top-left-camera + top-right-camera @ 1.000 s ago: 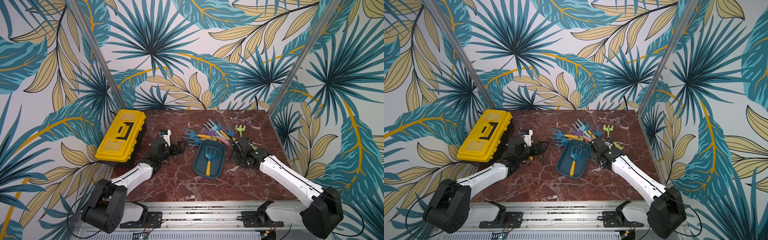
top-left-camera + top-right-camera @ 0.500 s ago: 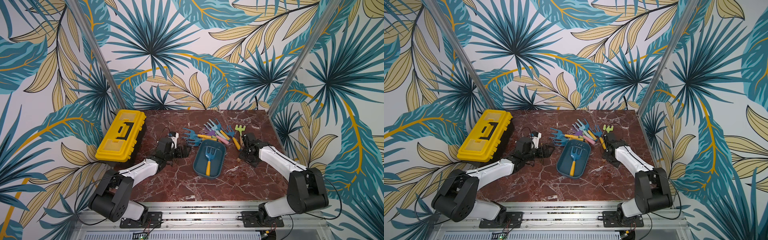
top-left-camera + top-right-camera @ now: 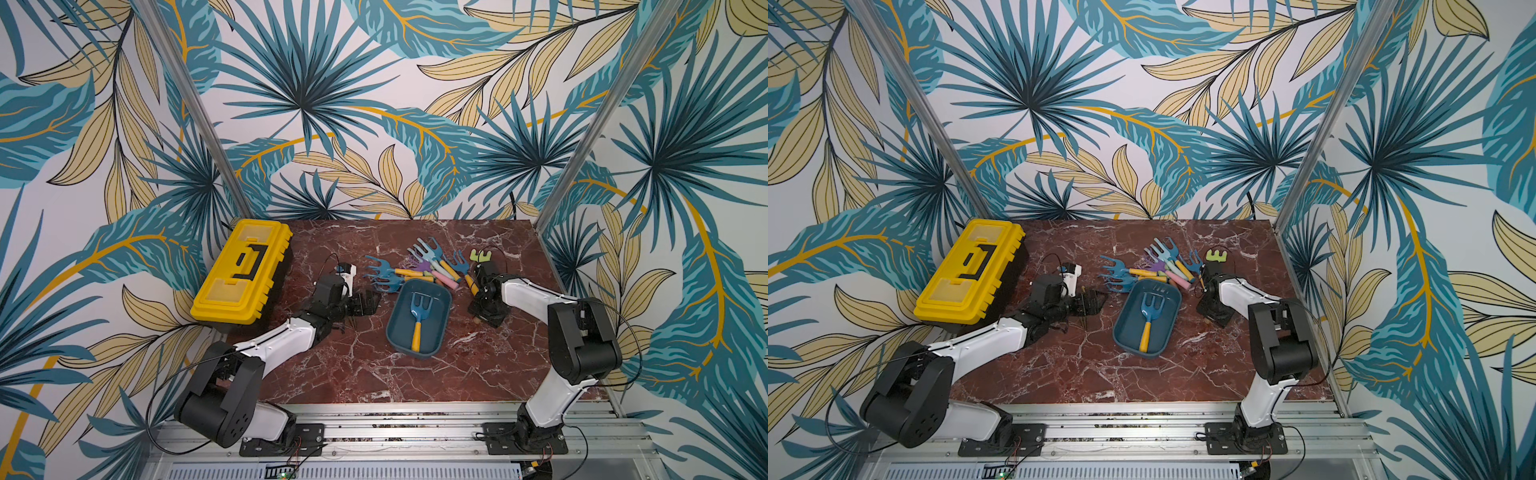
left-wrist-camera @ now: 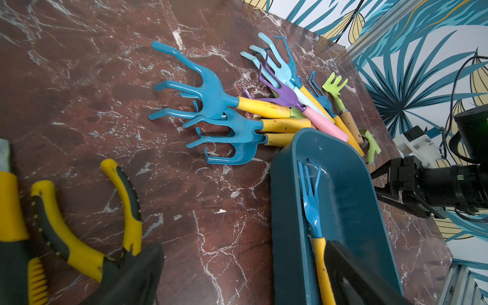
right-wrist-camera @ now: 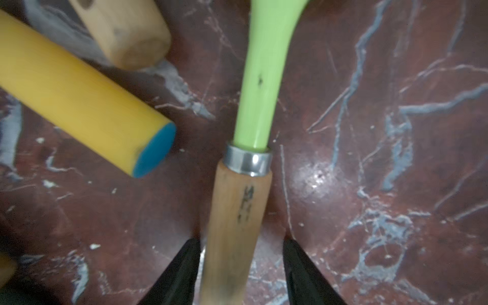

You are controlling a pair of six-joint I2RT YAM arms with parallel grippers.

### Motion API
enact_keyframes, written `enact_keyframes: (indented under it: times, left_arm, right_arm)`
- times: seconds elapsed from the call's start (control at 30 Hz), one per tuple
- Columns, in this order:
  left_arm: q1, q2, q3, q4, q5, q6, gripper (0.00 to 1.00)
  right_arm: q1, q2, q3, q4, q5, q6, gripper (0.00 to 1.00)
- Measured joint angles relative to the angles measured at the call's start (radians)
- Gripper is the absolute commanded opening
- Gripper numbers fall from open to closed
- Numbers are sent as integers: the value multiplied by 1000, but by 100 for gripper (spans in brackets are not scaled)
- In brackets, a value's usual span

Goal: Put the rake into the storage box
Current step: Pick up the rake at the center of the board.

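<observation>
The right gripper [image 5: 240, 241], jaws half spread, straddles the wooden handle of the green rake [image 5: 260, 79] lying just right of the storage box [image 3: 436, 322], seemingly not yet pinching it, while the left gripper [image 3: 365, 305] gapes wide and empty beside the box's left wall.

Yellow toolbox [image 3: 243, 272] at the marble tabletop's [image 3: 353, 374] edge, yellow-handled pliers [image 4: 130, 211] on the marble, leafy wallpaper [image 3: 303, 104] behind
</observation>
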Motion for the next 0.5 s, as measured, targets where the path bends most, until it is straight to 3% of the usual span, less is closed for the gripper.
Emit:
enact_keyframes:
  times: [0.3, 0.5]
  left_arm:
    - [0, 5, 2, -6, -18, 0, 100]
    - [0, 1, 2, -8, -29, 0, 100]
  right_arm:
    - [-8, -2, -6, -3, 9, 21, 45]
    - [-9, -65, -85, 13, 31, 60, 29]
